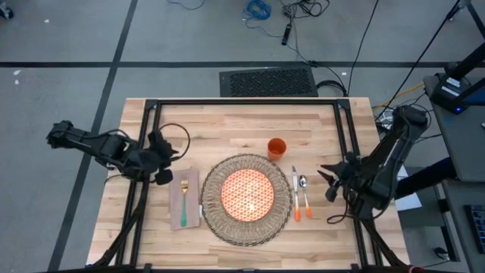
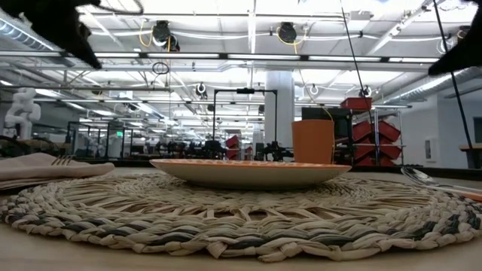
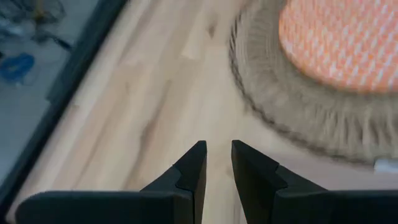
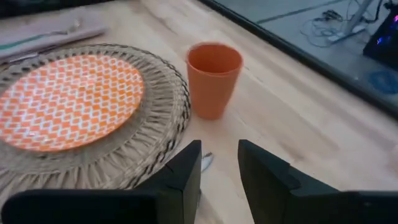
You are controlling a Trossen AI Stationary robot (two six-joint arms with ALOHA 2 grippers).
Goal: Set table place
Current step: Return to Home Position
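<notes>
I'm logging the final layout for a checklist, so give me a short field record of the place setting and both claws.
placemat: round, woven
plate: centred on placemat
cup: upright on table, just off placemat, near knife tip
napkin: left of placemat, fork on it
knife, spoon: side by side, right of placemat
left claw: empty, slightly open, near napkin
right claw: empty, slightly open, right of spoon

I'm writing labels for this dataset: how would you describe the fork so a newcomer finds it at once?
On the wooden table, find the round woven placemat. Beside it, on the left arm's side, lies a beige napkin with the fork on it. Only it has a green handle; the knife and spoon opposite have orange ones.
</notes>
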